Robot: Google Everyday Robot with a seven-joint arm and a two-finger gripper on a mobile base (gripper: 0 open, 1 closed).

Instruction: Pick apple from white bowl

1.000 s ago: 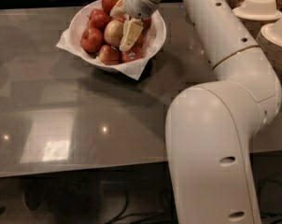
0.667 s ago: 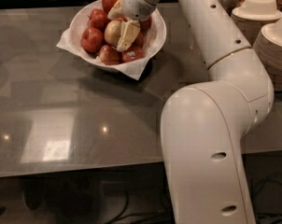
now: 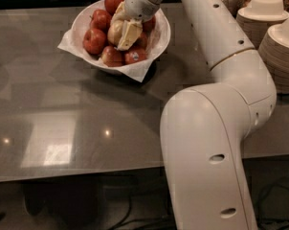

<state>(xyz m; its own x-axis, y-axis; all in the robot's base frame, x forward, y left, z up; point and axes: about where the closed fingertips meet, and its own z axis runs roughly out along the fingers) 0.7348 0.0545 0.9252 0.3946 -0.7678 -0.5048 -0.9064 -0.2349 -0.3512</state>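
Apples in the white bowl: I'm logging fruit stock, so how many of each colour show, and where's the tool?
Dark red apples: 7 showing, and others may be hidden
Pale yellow-green apple: 1
Total: 8
The tool is down in the white bowl, against the pale apple.

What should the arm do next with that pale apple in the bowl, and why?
Probably a small, slow lift straight up. The end effector sits down in the white bowl, right against the pale apple, with red apples crowded close around; rising vertically should test its hold without nudging those neighbours.
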